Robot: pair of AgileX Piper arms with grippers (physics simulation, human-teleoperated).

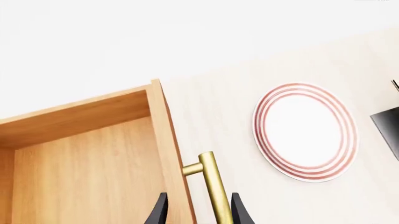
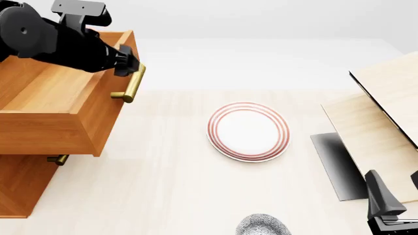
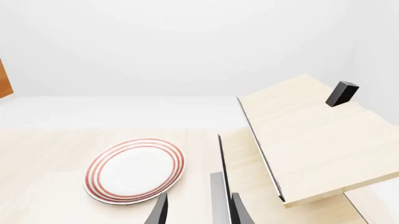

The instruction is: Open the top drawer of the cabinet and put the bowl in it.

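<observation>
While no writing shows | left pincer (image 2: 128, 67) straddles top drawer (image 2: 62, 105) handle (image 2: 134, 83)

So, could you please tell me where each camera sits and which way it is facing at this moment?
Front view: above and behind the arms, looking down at the table; left arm at the top drawer, right claw at the lower right.
Left wrist view: behind the left claw, whose fingers straddle the brass handle of the open drawer.
Right wrist view: behind the right claw, facing the pale boards.
All three show the red-ringed plate.
</observation>
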